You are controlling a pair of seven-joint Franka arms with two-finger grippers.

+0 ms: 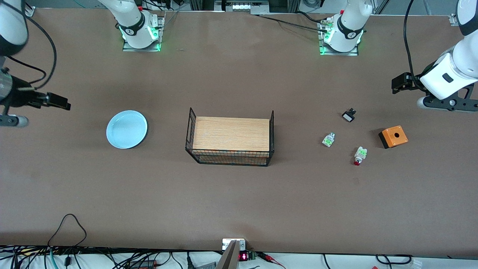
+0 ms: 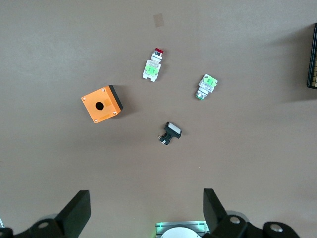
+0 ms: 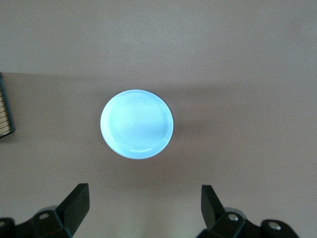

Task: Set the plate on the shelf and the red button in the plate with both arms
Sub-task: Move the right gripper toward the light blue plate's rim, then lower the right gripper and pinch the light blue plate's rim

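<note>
Visibility first: both arms run off the frame edges in the front view, so only their wrists and grippers show there. Left gripper (image 1: 399,83) hangs over the worktop (image 1: 239,201) at the left arm's end; in its wrist view only the two finger tips (image 2: 77,210) show at the frame edge, wide apart, holding nothing. Right gripper (image 1: 59,101) hangs over the right arm's end of the worktop, fingers (image 3: 74,206) likewise spread and empty. Wire basket (image 1: 230,139) sits mid-worktop with a wooden board on it; what lies under the board is hidden. Each wrist view catches only a sliver of the basket at its frame edge.

Plate (image 1: 127,129): round, shallow, pale blue, faint concentric rings visible in the right wrist view (image 3: 137,124). Lies flat on the worktop between the basket and the right arm's end, apart from both.

Red button (image 1: 360,155): small white-and-green body, red cap at the end pointing toward the front edge. Lies on its side toward the left arm's end. Markings too small to read. Seen also from the left wrist (image 2: 153,65).

Near it, none touching: a similar white-green part (image 1: 328,139) without a red cap, toward the basket; a small black-and-white part (image 1: 348,115), farther from the front camera; an orange box (image 1: 394,136) with a round hole in its top face, toward the left arm's end.
</note>
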